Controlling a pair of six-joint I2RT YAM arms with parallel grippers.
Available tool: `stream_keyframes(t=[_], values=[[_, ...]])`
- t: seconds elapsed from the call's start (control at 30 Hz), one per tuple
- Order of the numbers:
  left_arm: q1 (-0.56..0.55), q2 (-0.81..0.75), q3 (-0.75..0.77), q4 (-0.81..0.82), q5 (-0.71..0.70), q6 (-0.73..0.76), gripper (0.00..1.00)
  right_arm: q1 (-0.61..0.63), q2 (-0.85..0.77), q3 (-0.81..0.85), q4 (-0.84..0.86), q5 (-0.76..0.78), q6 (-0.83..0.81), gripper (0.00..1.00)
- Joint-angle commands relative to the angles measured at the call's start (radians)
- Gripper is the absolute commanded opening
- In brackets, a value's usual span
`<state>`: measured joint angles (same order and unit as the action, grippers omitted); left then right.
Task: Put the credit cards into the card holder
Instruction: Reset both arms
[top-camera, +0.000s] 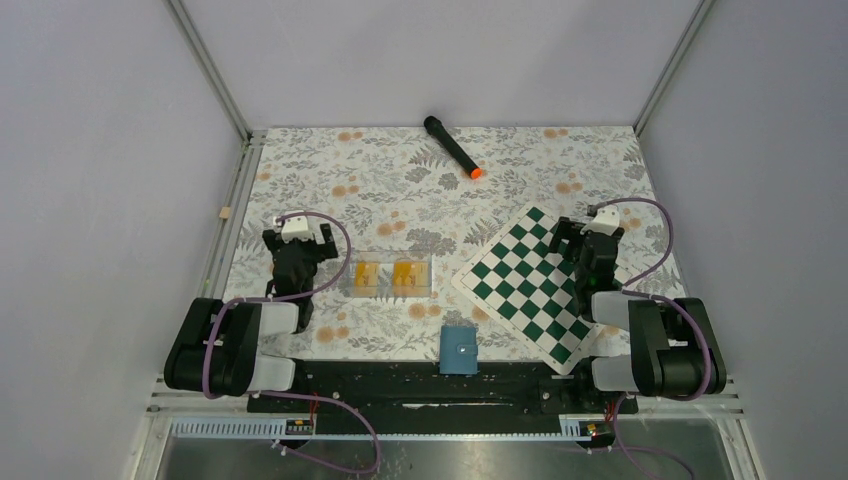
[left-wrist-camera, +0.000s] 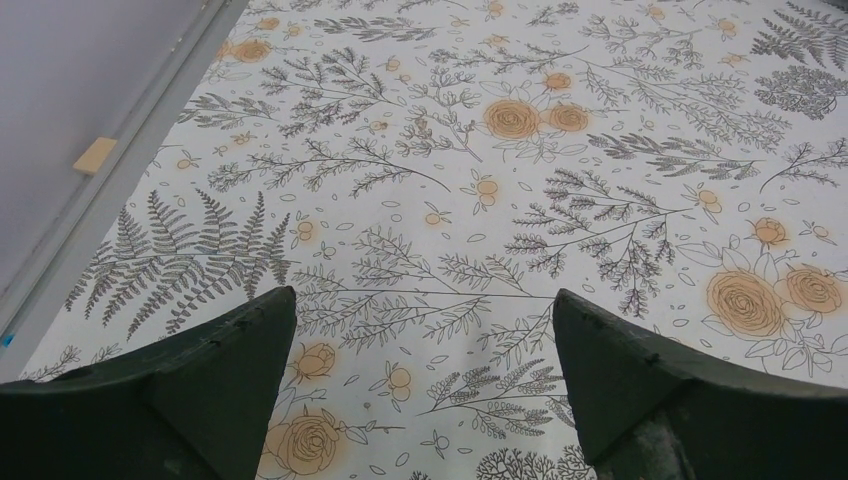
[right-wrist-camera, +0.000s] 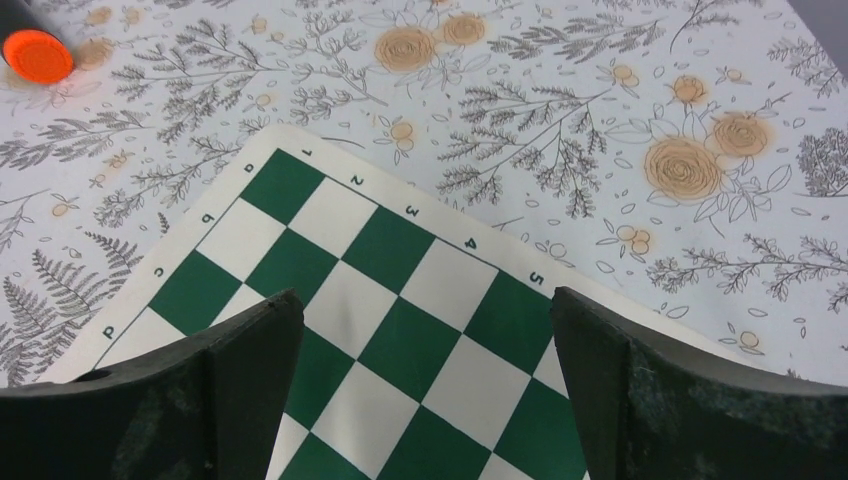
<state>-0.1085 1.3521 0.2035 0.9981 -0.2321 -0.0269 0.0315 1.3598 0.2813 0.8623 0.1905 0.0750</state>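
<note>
The two credit cards (top-camera: 370, 275) lie flat, side by side, inside a clear tray (top-camera: 432, 262) on the flowered table (top-camera: 400, 180). The tray sits just to the right of the left gripper (left-wrist-camera: 422, 300), between it and the chessboard (top-camera: 520, 285). Neither arm touches it. The left gripper's jaws stand wide apart with nothing between them, and its own camera sees only the leaf-and-rose cloth ahead, with a small wooden block (left-wrist-camera: 95, 155) off at the left edge by the rail. The cards are not in that view at all.

The card holder (top-camera: 459, 350) (blue, with a little snap showing on its face) lies at the near edge of the table, between the two arm bases. It is nearer to me than the tray and a little to its right, close to the chessboard's near-left side but not touching it. It is well apart from both grippers.

The right gripper (right-wrist-camera: 422, 298) hangs over the chessboard, which lies turned at an angle. Its jaws are spread wide too and hold nothing. Green and white squares show between its fingers.

A black microphone (top-camera: 452, 146) with an orange tip lies on the far side of the table, well away from everything else.
</note>
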Motion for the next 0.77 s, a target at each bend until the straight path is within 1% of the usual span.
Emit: stream_keyframes(t=[0.0, 0.1, 0.13, 0.17, 0.33, 0.4, 0.53, 0.63, 0.73], values=[[0.006, -0.007, 0.020, 0.091, 0.014, -0.001, 0.99, -0.001, 0.000, 0.003, 0.098, -0.014, -0.025, 0.99], [0.006, -0.006, 0.028, 0.078, 0.024, -0.001, 0.99, -0.002, -0.003, -0.003, 0.104, -0.008, -0.026, 1.00], [0.006, -0.006, 0.027, 0.082, 0.025, -0.001, 0.99, -0.002, -0.007, -0.013, 0.119, 0.028, -0.011, 1.00], [0.006, -0.005, 0.028, 0.081, 0.025, -0.001, 0.99, -0.001, -0.008, -0.028, 0.144, 0.075, 0.013, 0.99], [0.006, -0.005, 0.028, 0.081, 0.024, -0.001, 0.99, -0.003, -0.007, -0.124, 0.333, 0.092, 0.015, 0.99], [0.006, -0.005, 0.028, 0.082, 0.024, -0.001, 0.99, -0.001, -0.008, -0.105, 0.291, 0.079, 0.014, 0.99], [0.006, -0.005, 0.029, 0.081, 0.025, -0.001, 0.99, -0.002, -0.008, -0.006, 0.104, 0.050, 0.003, 1.00], [0.006, -0.004, 0.030, 0.081, 0.026, -0.001, 0.99, -0.002, -0.003, -0.015, 0.138, 0.040, 0.001, 0.99], [0.006, -0.005, 0.030, 0.078, 0.027, -0.001, 0.99, -0.001, -0.004, -0.017, 0.137, 0.038, -0.001, 0.99]])
